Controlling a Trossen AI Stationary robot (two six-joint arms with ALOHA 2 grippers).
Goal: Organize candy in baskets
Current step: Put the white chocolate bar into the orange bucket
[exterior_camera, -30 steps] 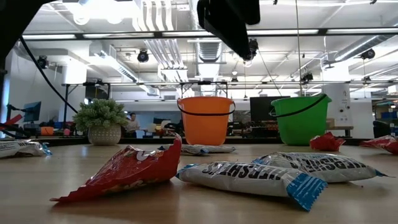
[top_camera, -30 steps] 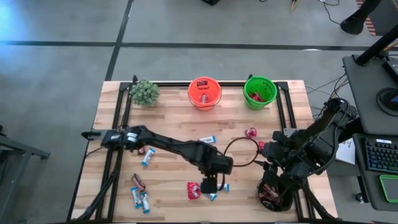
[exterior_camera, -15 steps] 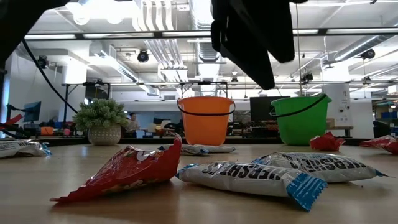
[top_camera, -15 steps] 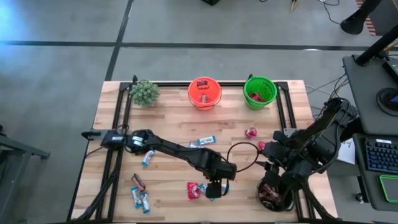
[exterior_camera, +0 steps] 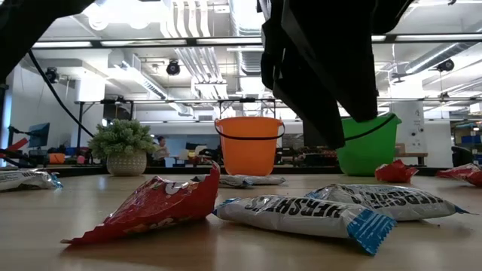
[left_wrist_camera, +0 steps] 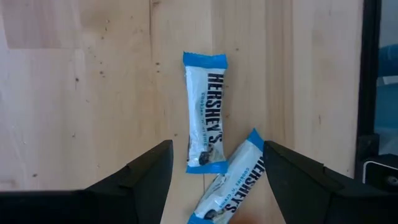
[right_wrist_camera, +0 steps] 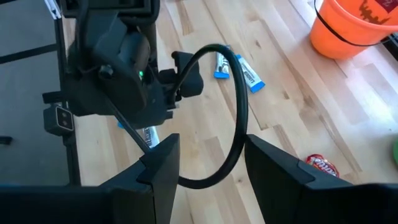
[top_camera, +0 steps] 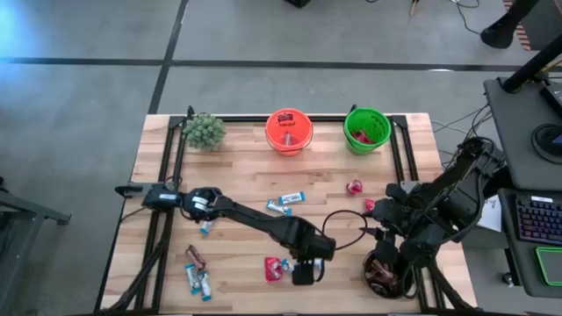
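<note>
Now left end effector (top_camera: 301,274) released, pointing straight down above blue-white candy (left_wrist_camera: 207,120); right end effector (top_camera: 369,220) released over table behind black bowl.

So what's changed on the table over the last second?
The left claw swung toward the table's front edge and dropped lower over two blue-and-white candies, fingers open, holding nothing. The right claw stayed over the table behind the black bowl. Candy and pails are unmoved.

Along the desk's (top_camera: 237,180) top edge sit the plant (top_camera: 204,131), then two pails (top_camera: 289,131) to its right. Candies (top_camera: 198,279) lie scattered lower left and centre; a bowl (top_camera: 386,276) sits lower right.
</note>
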